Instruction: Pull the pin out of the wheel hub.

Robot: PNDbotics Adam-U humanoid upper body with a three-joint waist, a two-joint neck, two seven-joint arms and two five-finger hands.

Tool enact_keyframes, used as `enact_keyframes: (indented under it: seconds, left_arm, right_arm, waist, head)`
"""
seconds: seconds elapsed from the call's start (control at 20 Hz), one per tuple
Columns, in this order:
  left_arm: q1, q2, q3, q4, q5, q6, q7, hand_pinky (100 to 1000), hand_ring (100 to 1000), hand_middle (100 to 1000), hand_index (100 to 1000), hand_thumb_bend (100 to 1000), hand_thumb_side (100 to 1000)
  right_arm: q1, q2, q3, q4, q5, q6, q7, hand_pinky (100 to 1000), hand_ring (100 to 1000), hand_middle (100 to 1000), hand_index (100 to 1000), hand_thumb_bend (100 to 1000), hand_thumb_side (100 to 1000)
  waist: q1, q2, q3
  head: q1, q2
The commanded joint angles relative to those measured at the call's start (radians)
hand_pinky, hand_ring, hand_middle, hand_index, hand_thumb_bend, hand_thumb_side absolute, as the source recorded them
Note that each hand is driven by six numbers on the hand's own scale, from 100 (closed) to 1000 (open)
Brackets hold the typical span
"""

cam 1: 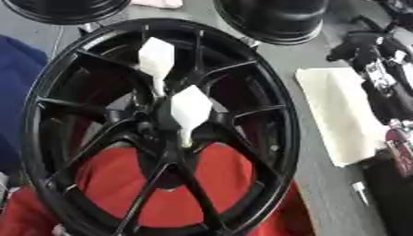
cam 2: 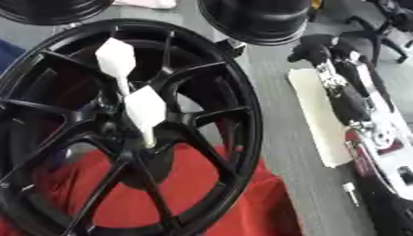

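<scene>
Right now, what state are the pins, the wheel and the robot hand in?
Upper white pin: stuck in the wheel, untouched.
Lower white pin: stuck in at the hub, untouched.
Wheel: lying tilted on the red cloth.
Right robot hand: apart from the wheel, by the white cloth.

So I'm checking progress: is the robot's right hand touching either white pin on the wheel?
No, the right hand hangs over the floor right of the wheel, apart from both white pins.

Workshop — black wheel rims (cam 1: 161, 129) everywhere
</scene>
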Motion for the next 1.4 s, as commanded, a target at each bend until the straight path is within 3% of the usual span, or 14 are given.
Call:
enact_keyframes:
  seconds: [0.05, 0.2, 0.35, 0.5, 0.7, 1.0, 1.4]
  left_arm:
    - [-0.035, 0.151, -0.005, -0.017, -0.040, -0.005, -0.015, 684, 782, 615, 706, 112, 529]
    - [-0.071, 0.252, -0.013, -0.017, -0.049, 0.013, -0.039, 691, 783, 620, 714, 112, 520]
    - [-0.113, 0.361, -0.032, -0.017, -0.061, 0.051, -0.124, 717, 794, 643, 737, 119, 520]
    - [-0.156, 0.447, -0.054, -0.017, -0.092, 0.097, -0.274, 745, 796, 660, 754, 123, 520]
    - [-0.213, 0.526, -0.089, -0.017, -0.148, 0.117, -0.494, 780, 799, 680, 771, 188, 511]
    - [-0.341, 0.539, -0.185, -0.017, -0.220, 0.129, -0.766, 805, 803, 693, 787, 226, 507]
    - [-0.571, 0.430, -0.311, -0.016, -0.329, 0.200, -1.025, 842, 807, 745, 832, 276, 510]
  right_arm:
    - [0.015, -0.007, -0.014, -0.021, 0.035, -0.025, -0.005, 869, 658, 619, 730, 100, 529]
    - [0.032, 0.004, -0.010, -0.021, 0.061, -0.034, -0.010, 869, 658, 620, 730, 100, 529]
    - [0.052, 0.008, -0.006, -0.021, 0.085, -0.043, -0.013, 869, 658, 620, 731, 100, 527]
    - [0.067, 0.013, -0.003, -0.021, 0.103, -0.050, -0.018, 868, 658, 620, 730, 100, 526]
    - [0.085, 0.016, 0.001, -0.021, 0.130, -0.050, -0.024, 868, 657, 619, 730, 100, 523]
    - [0.092, 0.027, 0.012, -0.021, 0.164, -0.046, -0.030, 868, 657, 619, 729, 100, 521]
    - [0.077, 0.021, 0.021, -0.021, 0.160, -0.051, -0.029, 869, 658, 621, 730, 100, 524]
  waist:
    - [0.010, -0.011, -0.009]
    - [0.019, -0.011, -0.022]
    - [0.031, -0.017, -0.039]
    - [0.039, -0.020, -0.049]
    - [0.050, -0.018, -0.054]
    - [0.056, -0.001, -0.069]
    - [0.061, 0.000, -0.093]
  head:
    - [0.010, -0.009]
    - [0.022, -0.013]
    - [0.036, -0.012]
    - [0.052, -0.004]
    - [0.054, -0.008]
    - [0.061, -0.022]
    - [0.091, -0.029]
